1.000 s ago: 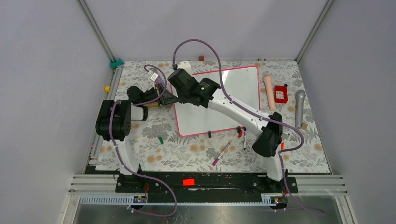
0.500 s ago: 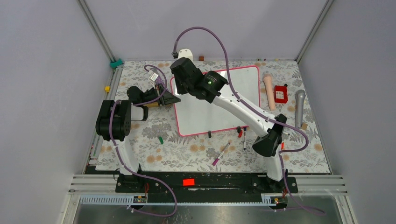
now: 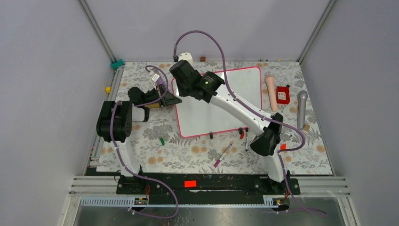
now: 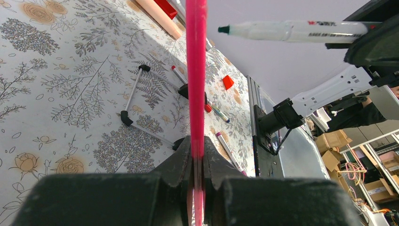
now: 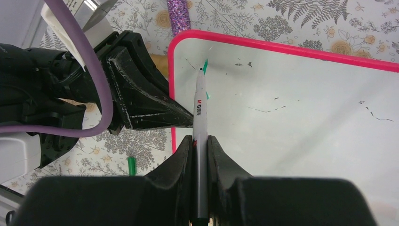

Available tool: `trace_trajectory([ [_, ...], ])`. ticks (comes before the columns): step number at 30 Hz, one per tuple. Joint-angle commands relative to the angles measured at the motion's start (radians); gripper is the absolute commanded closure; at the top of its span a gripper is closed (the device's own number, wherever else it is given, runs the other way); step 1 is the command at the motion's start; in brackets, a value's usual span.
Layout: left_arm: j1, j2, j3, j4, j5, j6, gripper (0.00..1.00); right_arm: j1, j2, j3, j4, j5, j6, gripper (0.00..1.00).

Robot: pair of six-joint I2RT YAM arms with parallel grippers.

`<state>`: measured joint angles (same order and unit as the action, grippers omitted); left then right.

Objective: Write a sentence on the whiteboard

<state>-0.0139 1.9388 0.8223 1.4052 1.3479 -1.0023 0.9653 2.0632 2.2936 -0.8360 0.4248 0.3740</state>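
Note:
The whiteboard (image 3: 221,101), white with a pink-red frame, is held up above the floral table. My left gripper (image 3: 170,100) is shut on its left edge; the frame (image 4: 195,70) runs edge-on between the jaws of the left gripper (image 4: 196,160). My right gripper (image 3: 181,77) hovers over the board's far left corner, shut on a white marker (image 5: 200,117). The marker's tip points down at the board (image 5: 291,108) beside a short green mark (image 5: 206,65). I cannot tell if the tip touches. The marker also shows in the left wrist view (image 4: 291,30).
Loose markers (image 3: 222,154) and caps lie by the board's near edge. A green cap (image 3: 161,141) lies to the near left. A peach cylinder (image 3: 271,92), a red box (image 3: 282,94) and a microphone (image 3: 301,108) lie to the right of the board.
My right arm has risen a little with the marker over the board's far left corner. The left gripper and the board have not moved.

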Motion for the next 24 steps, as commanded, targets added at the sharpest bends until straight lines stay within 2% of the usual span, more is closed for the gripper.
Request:
trace_trajectory([
  [1, -0.023, -0.018, 0.018, 0.07, 0.075, 0.028, 1.0, -0.008, 0.015, 0.054, 0.005, 0.02, -0.003, 1.0],
  [24, -0.029, -0.018, 0.017, 0.071, 0.08, 0.033, 1.0, -0.014, 0.018, 0.004, 0.004, 0.141, 0.024, 1.0],
])
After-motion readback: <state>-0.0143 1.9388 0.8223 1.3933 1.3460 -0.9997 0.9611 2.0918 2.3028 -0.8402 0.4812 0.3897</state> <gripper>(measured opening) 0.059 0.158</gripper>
